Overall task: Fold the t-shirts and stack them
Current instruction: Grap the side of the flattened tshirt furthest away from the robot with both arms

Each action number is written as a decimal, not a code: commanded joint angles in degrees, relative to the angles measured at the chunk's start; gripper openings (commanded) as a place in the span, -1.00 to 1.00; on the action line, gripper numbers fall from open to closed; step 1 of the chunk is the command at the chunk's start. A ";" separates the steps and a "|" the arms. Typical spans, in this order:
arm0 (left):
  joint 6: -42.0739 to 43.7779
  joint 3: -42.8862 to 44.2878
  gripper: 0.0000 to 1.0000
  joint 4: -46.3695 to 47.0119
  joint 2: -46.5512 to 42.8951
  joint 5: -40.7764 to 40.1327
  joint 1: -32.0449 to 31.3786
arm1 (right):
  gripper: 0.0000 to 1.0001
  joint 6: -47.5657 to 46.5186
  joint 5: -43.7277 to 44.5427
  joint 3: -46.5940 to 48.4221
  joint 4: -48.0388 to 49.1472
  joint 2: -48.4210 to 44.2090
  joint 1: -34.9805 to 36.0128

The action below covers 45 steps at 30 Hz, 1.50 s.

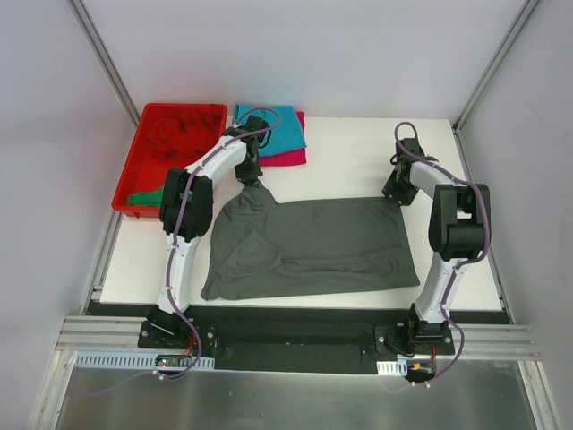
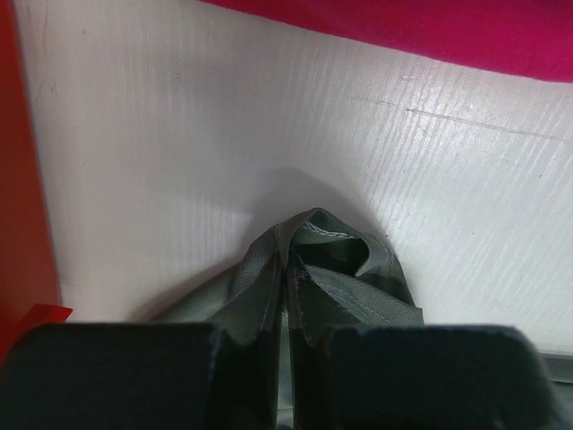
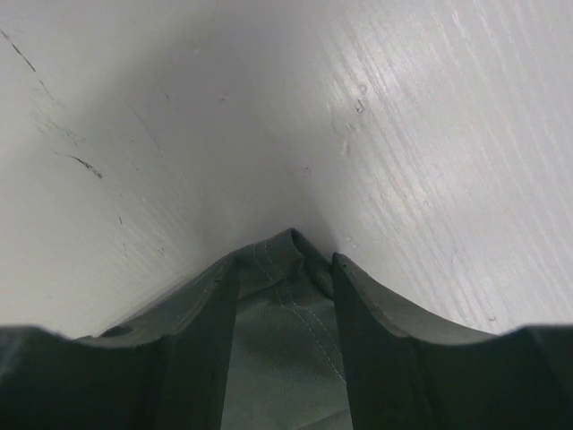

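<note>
The dark grey t-shirt (image 1: 309, 246) lies spread across the middle of the table. My left gripper (image 1: 252, 182) is shut on its far left corner and holds that corner bunched and raised; the wrist view shows the folded grey cloth (image 2: 345, 287) pinched between the jaws (image 2: 286, 273). My right gripper (image 1: 400, 192) is at the far right corner. Its jaws (image 3: 285, 269) stand apart with the grey hem corner (image 3: 282, 309) lying between them. A teal shirt (image 1: 269, 124) lies folded on a magenta shirt (image 1: 288, 158) at the back. A red shirt (image 1: 179, 133) and a green shirt (image 1: 143, 197) lie in the bin.
The red plastic bin (image 1: 134, 148) stands at the far left, close to my left arm; its wall shows in the left wrist view (image 2: 18, 179). The magenta shirt's edge (image 2: 448, 27) lies just beyond the left gripper. Grey walls enclose the white table (image 1: 376, 143).
</note>
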 commanded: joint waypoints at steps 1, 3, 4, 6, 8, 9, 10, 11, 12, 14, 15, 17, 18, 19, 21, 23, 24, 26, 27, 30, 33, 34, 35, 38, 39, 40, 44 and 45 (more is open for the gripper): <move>-0.85 -0.78 -1.00 -0.07 -2.24 -0.03 -0.15 | -0.01 1.87 -0.34 2.49 0.62 1.82 -0.74; -0.85 -0.78 -1.00 -0.07 -2.24 0.06 -0.06 | -0.01 1.61 -0.51 3.19 0.54 2.08 -0.83; -0.77 -0.69 -1.00 -0.15 -2.33 0.32 -0.06 | 0.00 1.26 -0.77 3.45 0.54 1.82 -0.83; -0.77 -0.78 -1.00 -0.07 -2.41 0.41 -0.06 | 0.00 0.55 -0.95 3.20 1.76 1.03 -0.83; -0.77 -0.78 -1.00 -0.07 -2.50 0.32 -0.06 | 0.00 -0.06 -1.22 2.93 2.56 0.33 -0.83; -0.77 -0.69 -1.00 -0.07 -2.50 0.41 -0.06 | 0.00 -0.41 -1.39 3.02 2.82 0.15 -0.83; -0.77 -0.52 -1.00 -0.07 -2.50 0.58 -0.06 | 0.00 -0.59 -1.31 3.10 3.00 -0.02 -0.83; -0.68 -0.60 -1.00 -0.07 -2.33 0.85 -0.06 | 0.00 -0.85 -1.22 3.19 3.08 -0.11 -0.83; -0.50 -0.52 -1.00 -0.07 -2.33 1.28 -0.06 | 0.00 -0.94 -1.22 3.45 3.00 -0.11 -0.83; -0.59 -0.52 -1.00 -0.07 -2.24 1.73 -0.06 | 0.00 -1.47 -1.66 3.81 3.17 -0.20 -0.83; -0.59 -0.60 -1.00 -0.07 -2.24 1.73 0.03 | 0.00 -1.56 -1.57 3.98 3.17 -0.20 -0.92; -0.68 -0.43 -1.00 -0.07 -2.33 1.64 0.03 | 0.00 -1.47 -1.48 4.25 3.17 0.06 -0.83; -0.68 -0.43 -1.00 0.02 -2.33 1.73 0.03 | 0.00 -1.47 -1.65 4.51 3.00 0.50 -0.92; -0.77 -0.25 -1.00 0.02 -2.41 1.73 0.03 | 0.00 -1.21 -2.27 4.69 2.56 1.02 -0.92; -0.68 -0.17 -1.00 0.02 -2.33 2.08 0.03 | 0.00 -1.20 -3.50 5.30 1.51 2.25 -1.01; -0.68 -0.52 -1.00 0.02 -2.41 2.87 0.03 | -0.01 -0.77 -3.94 5.48 0.71 3.13 -1.01; -0.68 -0.69 -1.00 0.02 -2.42 2.96 0.03 | -0.01 -0.68 -4.20 5.48 0.89 3.49 -1.01; -0.59 -1.04 -1.00 0.02 -2.42 2.70 0.03 | -0.01 -0.50 -4.55 5.83 0.45 4.19 -1.01; -0.68 -0.96 -1.00 0.02 -2.42 2.52 0.03 | -0.01 -0.42 -4.56 6.00 0.19 4.54 -1.01; -0.42 -1.04 -1.00 0.20 -2.50 3.48 0.03 | -0.10 -0.24 -4.73 6.71 -0.95 5.16 -1.18; -0.50 -1.39 -1.00 0.46 -2.85 4.28 0.03 | -0.29 -0.06 -3.07 7.68 -4.29 5.34 -1.09; -0.50 -1.57 -1.00 0.55 -3.03 4.28 0.03 | -0.37 0.02 -2.54 7.50 -4.73 4.90 -1.09; -0.59 -1.83 -1.00 0.64 -3.29 4.28 0.03 | -0.42 -0.06 -2.27 7.33 -4.91 4.55 -1.09; -0.85 -2.27 -1.00 1.07 -4.08 4.63 0.03 | -0.57 -0.15 -1.04 6.54 -5.35 3.23 -1.09; -0.94 -2.36 -1.00 1.08 -4.43 4.72 -0.06 | -0.60 -0.41 -1.21 6.36 -5.26 2.96 -1.18; -1.03 -2.45 -1.00 1.25 -4.61 5.06 0.03 | -0.68 -0.59 -2.00 6.27 -4.83 2.96 -1.18; -1.21 -3.15 -1.00 1.69 -5.23 5.42 0.03 | -0.71 -1.73 -3.50 6.44 -4.03 3.31 -1.09; -1.29 -3.24 -1.00 1.78 -5.31 5.42 0.03 | -0.57 -1.82 -3.59 6.36 -4.12 3.23 -1.01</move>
